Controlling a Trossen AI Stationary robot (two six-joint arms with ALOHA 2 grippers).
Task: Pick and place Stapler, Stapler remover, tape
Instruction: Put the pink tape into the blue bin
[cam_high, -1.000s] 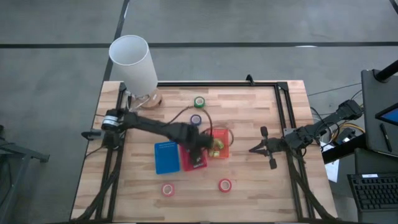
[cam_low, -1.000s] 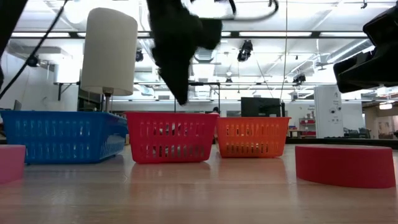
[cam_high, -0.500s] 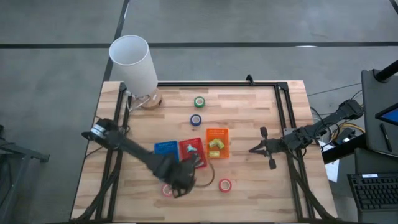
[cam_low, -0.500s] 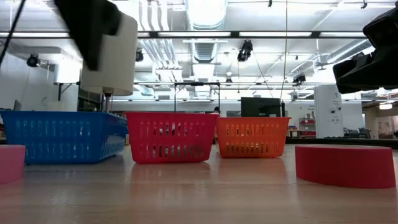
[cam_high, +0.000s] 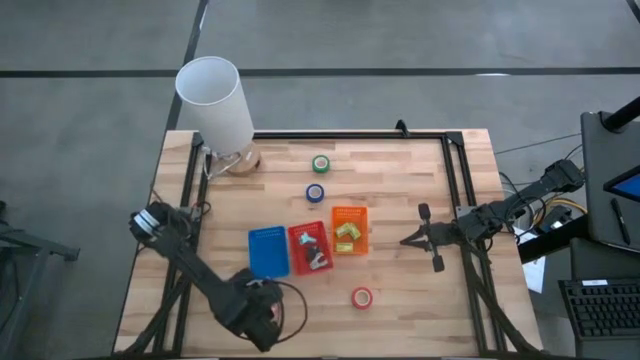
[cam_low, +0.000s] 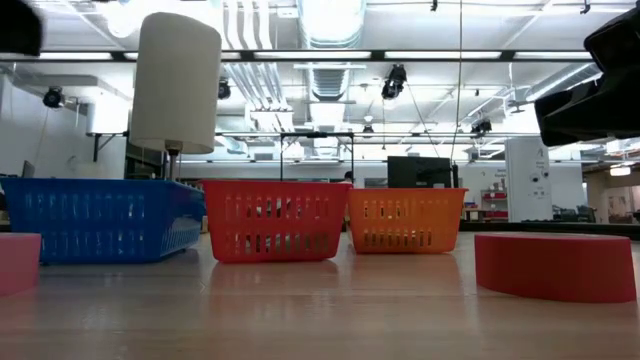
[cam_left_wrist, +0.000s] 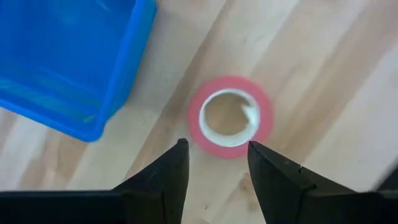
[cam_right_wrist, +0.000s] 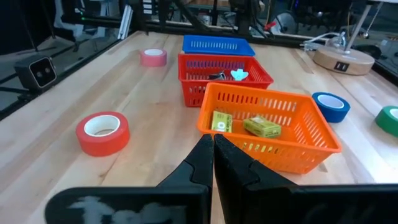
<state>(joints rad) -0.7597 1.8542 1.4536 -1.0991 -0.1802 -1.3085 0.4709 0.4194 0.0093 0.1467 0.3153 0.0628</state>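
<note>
My left gripper (cam_left_wrist: 216, 157) is open and hovers above a pinkish-red tape roll (cam_left_wrist: 231, 116) that lies flat on the wood, hole up, beside the blue basket (cam_left_wrist: 68, 56). In the high view this gripper (cam_high: 260, 312) is near the table's near edge and hides that roll. A second red roll (cam_high: 361, 297) lies flat to its right. Green tape (cam_high: 320, 163) and blue tape (cam_high: 315, 192) lie farther back. My right gripper (cam_right_wrist: 212, 155) is shut and waits at the table's right (cam_high: 406, 240).
Blue (cam_high: 267, 251), red (cam_high: 310, 247) and orange (cam_high: 349, 229) baskets stand in a row mid-table. The red one holds a light-blue item and a black one, the orange one yellow-green blocks (cam_right_wrist: 261, 127). A white lamp (cam_high: 215, 100) stands at the far left corner. A black frame rims the table.
My left gripper has swung from above the red basket toward the table's near edge and slightly left, ending over the pinkish-red tape roll near the blue basket. In the low view it has passed leftward and out of the picture's top. The right arm has kept still.
</note>
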